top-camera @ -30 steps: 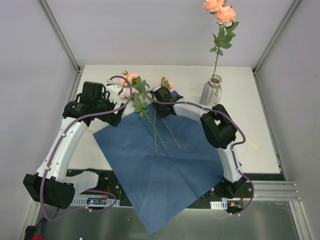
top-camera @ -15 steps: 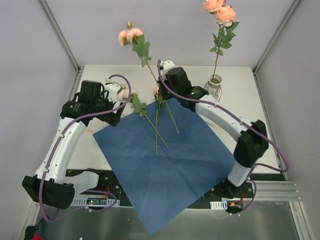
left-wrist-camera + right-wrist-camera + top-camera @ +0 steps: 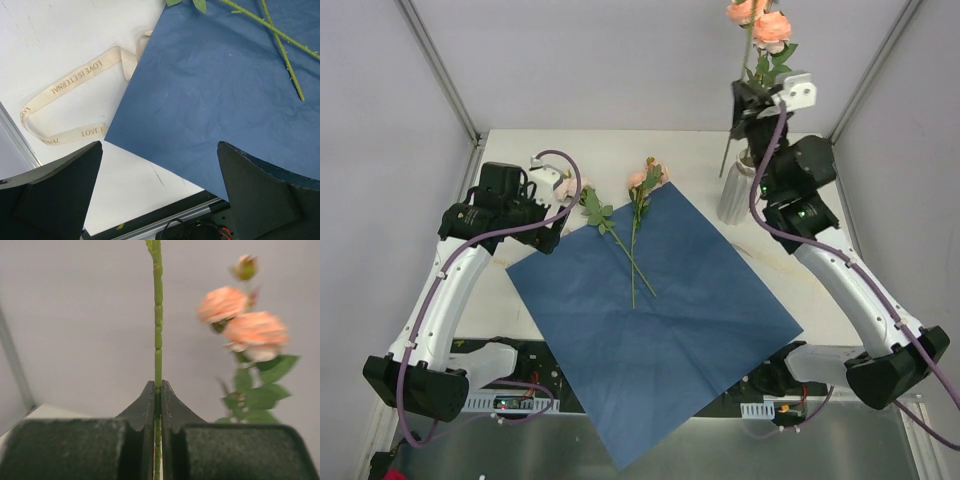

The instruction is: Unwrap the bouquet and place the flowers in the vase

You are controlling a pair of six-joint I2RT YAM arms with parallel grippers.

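Two flowers (image 3: 633,240) lie loose on the far corner of the blue paper sheet (image 3: 660,320), left of the vase (image 3: 735,195) in the top view, with stems crossed and blooms pointing to the far side of the desk (image 3: 690,160). The sheet is spread flat, and its far right edge reaches near the vase base without visible contact. The vase stands upright at the far right of the desk and carries one rose stalk (image 3: 770,28) with peach blooms well above its neck. The right gripper (image 3: 748,105) hangs above the vase. Its jaws are pressed together on a thin green stem (image 3: 158,315), which runs straight up between them in the right wrist view. The lower end of this stem hangs just left of the vase neck; whether it enters the mouth cannot be determined. The left gripper (image 3: 160,150) hovers over the sheet edge farthest from the vase, jaws spread wide and holding nothing. A cream ribbon (image 3: 65,87) printed "LOVE IS ETERNAL" lies looped on the desk below this gripper, one end meeting the sheet edge.
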